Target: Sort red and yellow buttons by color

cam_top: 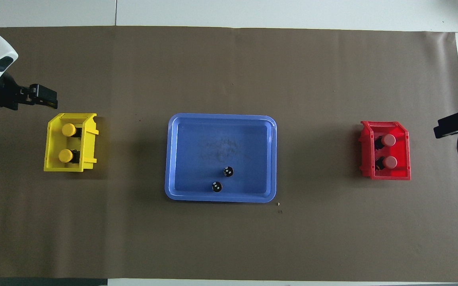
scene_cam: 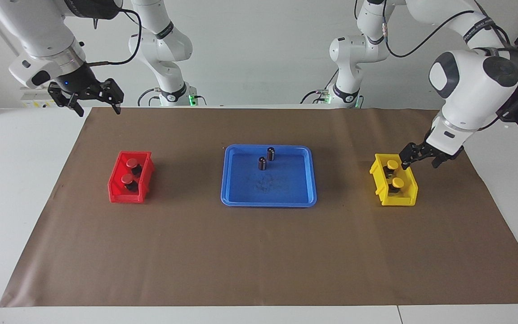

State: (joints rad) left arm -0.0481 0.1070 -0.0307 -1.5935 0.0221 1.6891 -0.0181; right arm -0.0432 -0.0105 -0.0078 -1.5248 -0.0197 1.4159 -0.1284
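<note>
Two red buttons stand in a red bin toward the right arm's end of the table; they also show in the overhead view. Two yellow buttons stand in a yellow bin toward the left arm's end, and show from overhead. My left gripper is open and empty, well up in the air by the yellow bin's corner. My right gripper is open and empty, raised high over the mat's edge near its base.
A blue tray sits mid-table between the bins. Two small dark cylinders without coloured caps stand in it, in the part nearer the robots. A brown mat covers the table.
</note>
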